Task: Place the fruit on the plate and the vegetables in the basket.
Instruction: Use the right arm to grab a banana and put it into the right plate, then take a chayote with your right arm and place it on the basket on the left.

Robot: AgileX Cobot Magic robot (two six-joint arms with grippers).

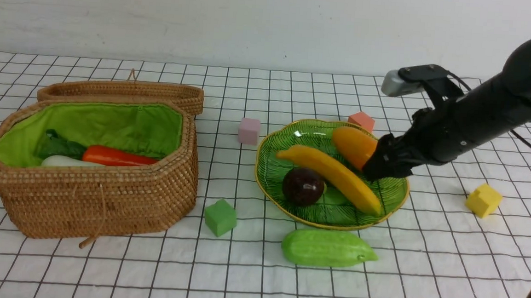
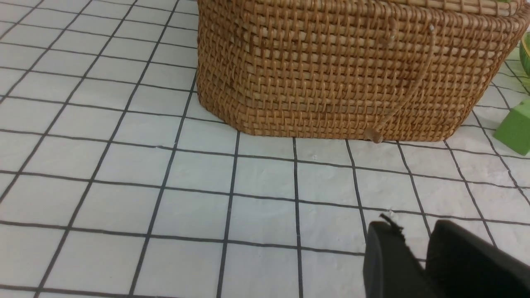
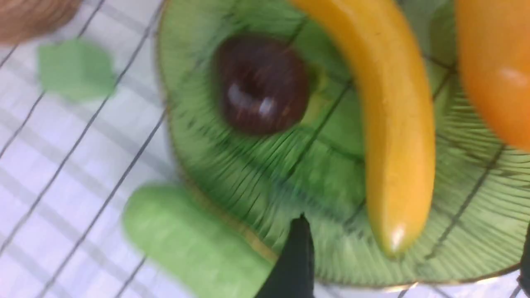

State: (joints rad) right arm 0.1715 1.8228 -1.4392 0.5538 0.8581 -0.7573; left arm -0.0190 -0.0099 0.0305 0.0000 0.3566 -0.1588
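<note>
Evidently sorted, the glossy banana (image 1: 333,176), maroon fruit (image 1: 303,186) and mango (image 1: 353,146) lie on the ribbed glass plate (image 1: 269,167) right of centre. The right gripper (image 1: 379,167) is spread wide and empty over them. At left, the carrot (image 1: 117,156) and white radish (image 1: 69,161) sit in the woven basket (image 1: 96,203). The smooth cucumber (image 1: 326,248) lies on the cloth (image 1: 424,269) just below the plate. Beside the basket, the left gripper (image 2: 426,256) is nearly closed, empty.

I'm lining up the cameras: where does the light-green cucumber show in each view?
Front view: cucumber on the cloth, just nearer the camera than the plate.
Left wrist view: not in it.
Right wrist view: blurred, beside the plate's rim.
Shared landmark: the green cube, in all three views.
</note>
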